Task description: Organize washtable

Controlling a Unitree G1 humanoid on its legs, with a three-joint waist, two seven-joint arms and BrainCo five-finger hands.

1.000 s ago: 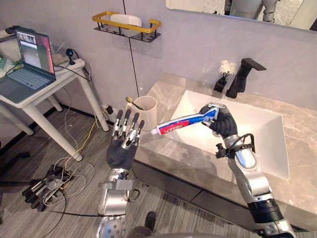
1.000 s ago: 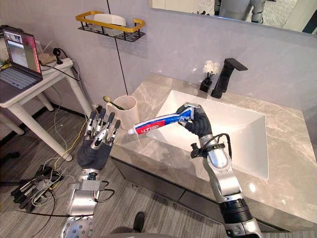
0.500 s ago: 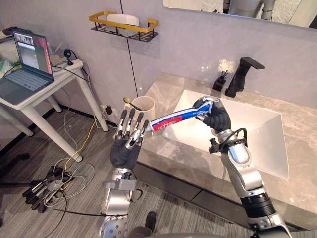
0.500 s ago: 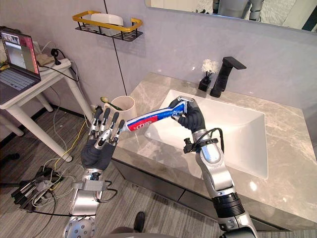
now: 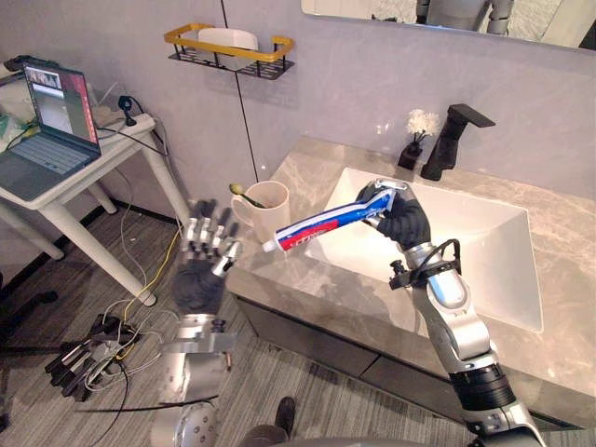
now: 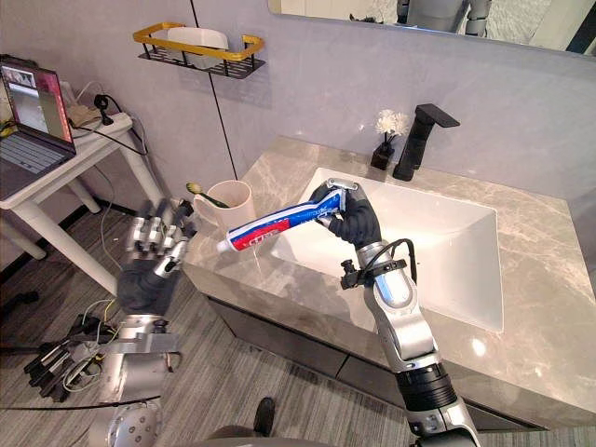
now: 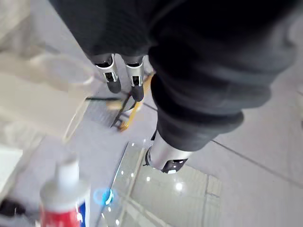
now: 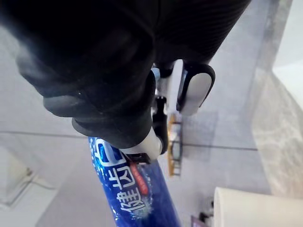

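- Stage of the task: we judge the tidying to be midway. The toothpaste tube [image 5: 326, 222] is off the counter [image 5: 307, 284] and in the air, not yet put away anywhere.
- Already in order, as far as we can see: a toothbrush [image 5: 244, 194] stands in the cream cup [image 5: 267, 210] at the counter's left end, and a white block lies in the wall shelf [image 5: 229, 48] above it.
- Left to do, in our reading: the tube must be brought to a resting place, most likely the cup, and then released.
- Right hand [image 5: 404, 220]: its fingers are curled round the flat crimped end of the tube and carry it above the left rim of the basin [image 5: 484, 237].
- Left hand [image 5: 197, 277]: raised beyond the counter's left edge, over the floor, fingers straight and spread, holding nothing.
- Position of the tube: it slopes down from the right hand towards the cup, with its white cap just beside the cup's wall and below the rim.
- Appearance of the tube: a long soft tube, blue near the crimp, then red towards the cap, with a white stripe along its length. It looks full and holds its line without sagging.
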